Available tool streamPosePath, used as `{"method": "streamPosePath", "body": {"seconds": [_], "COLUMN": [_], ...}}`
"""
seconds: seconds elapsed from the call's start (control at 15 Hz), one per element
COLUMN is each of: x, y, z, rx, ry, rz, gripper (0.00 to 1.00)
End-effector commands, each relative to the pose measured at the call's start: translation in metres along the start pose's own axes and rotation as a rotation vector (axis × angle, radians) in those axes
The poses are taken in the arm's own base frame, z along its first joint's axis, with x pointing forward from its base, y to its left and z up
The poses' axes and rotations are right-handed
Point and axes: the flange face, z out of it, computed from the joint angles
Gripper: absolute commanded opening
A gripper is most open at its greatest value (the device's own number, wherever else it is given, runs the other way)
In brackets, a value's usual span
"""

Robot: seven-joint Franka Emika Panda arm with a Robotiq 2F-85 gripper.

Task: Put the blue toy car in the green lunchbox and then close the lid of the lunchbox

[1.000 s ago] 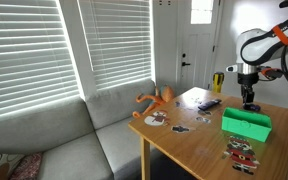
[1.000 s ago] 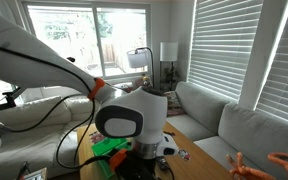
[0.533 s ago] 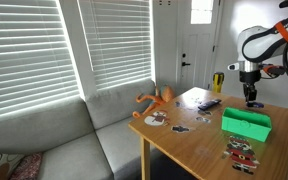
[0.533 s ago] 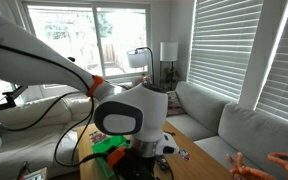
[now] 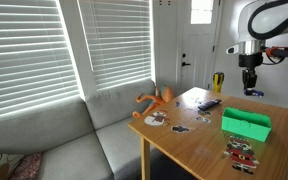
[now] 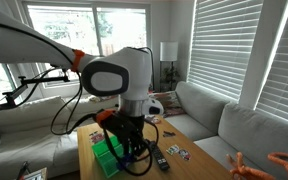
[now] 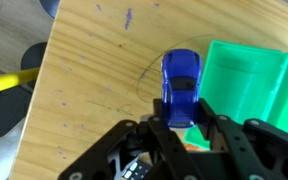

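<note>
The black two-fingered gripper (image 7: 187,116) is narrowed onto the rear of the small shiny blue toy car (image 7: 181,78), holding it above the light wooden table (image 7: 84,85), just left of the bright green rectangular plastic lunchbox (image 7: 252,78) in the wrist view.

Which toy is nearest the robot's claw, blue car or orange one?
The small blue toy car: its end sits in the gripper. The orange leggy toy lies far off across the wooden table.
</note>
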Motion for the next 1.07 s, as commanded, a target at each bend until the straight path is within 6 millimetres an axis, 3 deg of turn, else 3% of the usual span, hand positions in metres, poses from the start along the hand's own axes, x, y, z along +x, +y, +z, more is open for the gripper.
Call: {"method": "streamPosePath", "body": {"seconds": [0.0,0.27,0.47,0.53,0.67,0.93,1.0], "x": [0.019,0.05,0.065,0.061,0.066,0.066,0.063], "y": [-0.056,-0.115,-0.147,-0.135,-0.147,-0.146,-0.145], "z": [-0.023,-0.019,-0.003,-0.012,-0.005,-0.002,0.002], "rx": [0.008,0.035,0.072,0.043,0.053,0.058,0.058], "ry": [0.001,0.004,-0.011,-0.006,-0.019,-0.023,-0.03], "rz": [0.009,0.032,0.054,0.022,0.03,0.037,0.026], "gripper": [0.11,0.11,0.11,0.36,0.36,0.36,0.11]}}
